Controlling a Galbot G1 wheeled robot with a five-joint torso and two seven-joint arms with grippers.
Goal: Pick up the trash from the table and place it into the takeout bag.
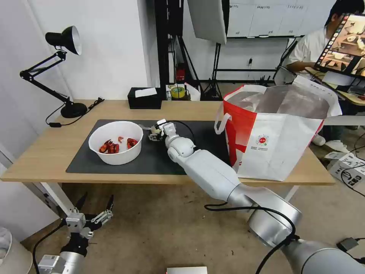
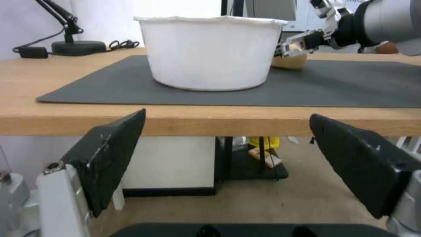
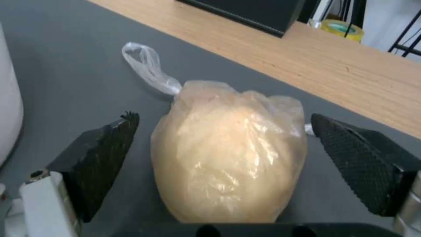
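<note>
- I am holding my right end effector (image 3: 221, 154) open over the dark grey mat (image 1: 152, 156), its black pads on either side of the knotted clear plastic bag with the pale yellowish lump (image 3: 228, 158), not yet touching it.
- To grip well, I am judging that I should close evenly on the lump's widest part, not on the loose twisted tail, and squeeze gently since it looks soft.
- The bag is lying just beside the round white bowl (image 1: 115, 141), between the bowl and the large white-and-red takeout bag with the silver foil lining (image 1: 273, 133).
- The bowl is holding red shellfish scraps (image 1: 114, 145) and is sitting on the mat on the light-wood counter (image 1: 45, 152).
- The takeout bag is standing upright well apart from the bowl, mouth open; I cannot see its contents.
- My left end effector (image 1: 95, 207) is hanging open below the counter edge, nearer the bowl.
</note>
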